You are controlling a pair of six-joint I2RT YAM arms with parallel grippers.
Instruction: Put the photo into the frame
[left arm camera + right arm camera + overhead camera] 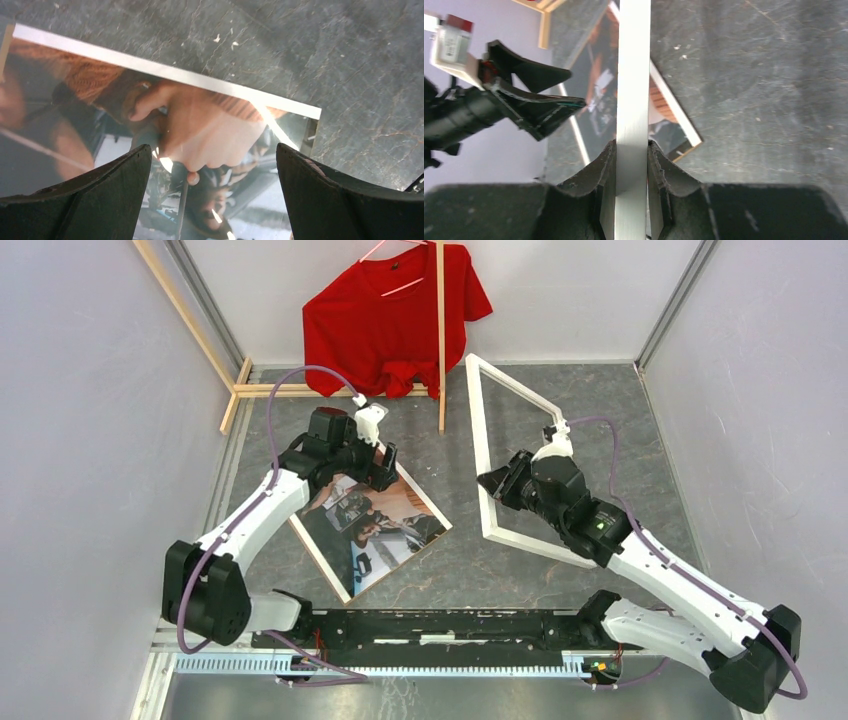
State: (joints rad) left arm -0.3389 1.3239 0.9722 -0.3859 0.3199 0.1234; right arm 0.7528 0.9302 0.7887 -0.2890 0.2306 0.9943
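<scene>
Black mounting rail and both arm bases lined the near edge of the dark grey, stone-patterned worktop [470,575]. Just beyond, on the left half, the large rectangular paper photo [385,530] of people in dark, orange and tan tones lay flat and picture side up, turned at an angle, with its white border showing. Its far corner was hidden under the left arm. The left claw [385,476] hovered over that far part, spread fully wide and grasping nothing. In the left wrist view both black fingers [107,195] stood apart above the print [200,125], and glare washed out some of the picture.

To the right, apart from the photo, the right claw [492,483] was clenched on the left rail of the large thin white rectangular frame [478,430]. The right wrist view showed the white rail [634,75] pinched between the two pads. The right arm covered the frame's near right side, and the frame was raised off the worktop at the gripped side.

Farthest back, a red T-shirt [390,320] hung on a pale wooden rack [441,360]; the rack's top was cut off by the picture edge.
</scene>
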